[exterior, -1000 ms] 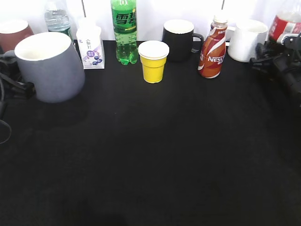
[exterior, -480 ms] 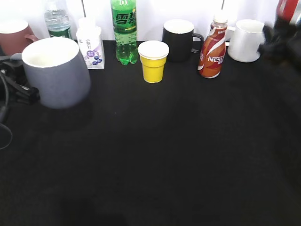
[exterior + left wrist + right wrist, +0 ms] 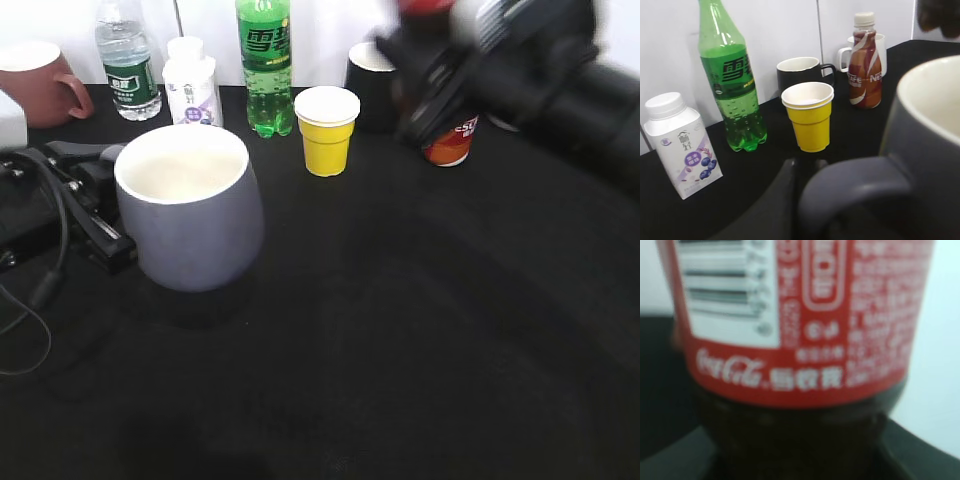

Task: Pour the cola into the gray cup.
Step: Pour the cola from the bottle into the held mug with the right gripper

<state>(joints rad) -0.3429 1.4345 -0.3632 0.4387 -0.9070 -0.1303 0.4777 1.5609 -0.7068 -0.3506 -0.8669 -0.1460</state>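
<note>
The gray cup stands upright at centre left, its off-white inside empty. My left gripper is shut on its loop handle; in the left wrist view the handle lies against the dark finger. My right gripper is a dark blur at the back right, above the table, shut on the cola, which shows only as a red smear. The right wrist view is filled by the cola, with its red label and dark liquid. The jaws themselves are hidden there.
Along the back wall stand a reddish-brown mug, a water bottle, a milk carton, a green soda bottle, a yellow paper cup, a black mug, a Nescafe bottle and a white mug. Cables lie at the left edge.
My left gripper has carried the gray cup right and toward the front. My right arm has swung left across the back with the cola, now in front of the black mug and the Nescafe bottle.
</note>
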